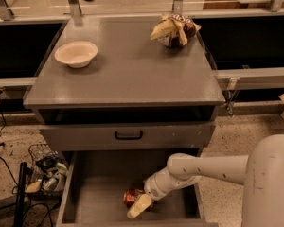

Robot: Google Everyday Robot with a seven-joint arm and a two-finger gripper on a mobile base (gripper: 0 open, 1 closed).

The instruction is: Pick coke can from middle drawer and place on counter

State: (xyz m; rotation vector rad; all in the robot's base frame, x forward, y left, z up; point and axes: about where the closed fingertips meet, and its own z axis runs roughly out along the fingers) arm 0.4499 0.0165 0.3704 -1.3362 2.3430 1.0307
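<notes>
Reaching into the shallow grey middle drawer (94, 193), your hand (138, 206) touches the small red aluminium coke can (130, 196) just beside it; you cannot tell its grip. Likely light, slick, dentable: clamp mid-body, gently.

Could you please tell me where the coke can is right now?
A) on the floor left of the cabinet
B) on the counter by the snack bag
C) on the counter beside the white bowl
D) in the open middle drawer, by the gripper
D: the coke can lies near the front of the open middle drawer, with the gripper right beside it.
</notes>
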